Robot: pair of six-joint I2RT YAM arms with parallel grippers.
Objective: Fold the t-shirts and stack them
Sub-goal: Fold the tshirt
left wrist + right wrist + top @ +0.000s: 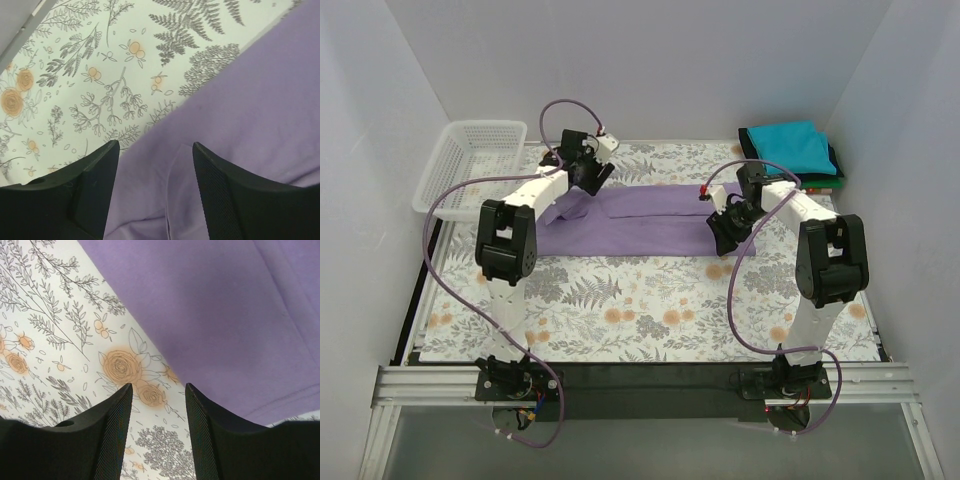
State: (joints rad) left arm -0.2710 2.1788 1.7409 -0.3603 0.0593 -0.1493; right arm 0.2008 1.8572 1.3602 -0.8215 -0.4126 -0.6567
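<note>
Floral table cloth (650, 310) covers the whole table. Lavender t-shirt (640, 220) lies mostly flat across the far-middle, rumpled at its left end, already narrowed to a long band. Its long axis runs left-right, parallel to the near edge.

White basket (470, 165) at far-left corner. Folded stack (790, 145) at far-right corner, teal on top, dark green and a red-orange edge under it.

Left gripper (156, 150) is over the band's left end, jaws apart, nothing between them, purple cloth right below. Right gripper (159, 390) is at the band's right end, jaws apart and empty. Its tips are over bare table cloth just beside the shirt's hem, probably not touching, hard to tell.

Each arm is nearer its own end. The next fold likely brings one short end across the long axis.
</note>
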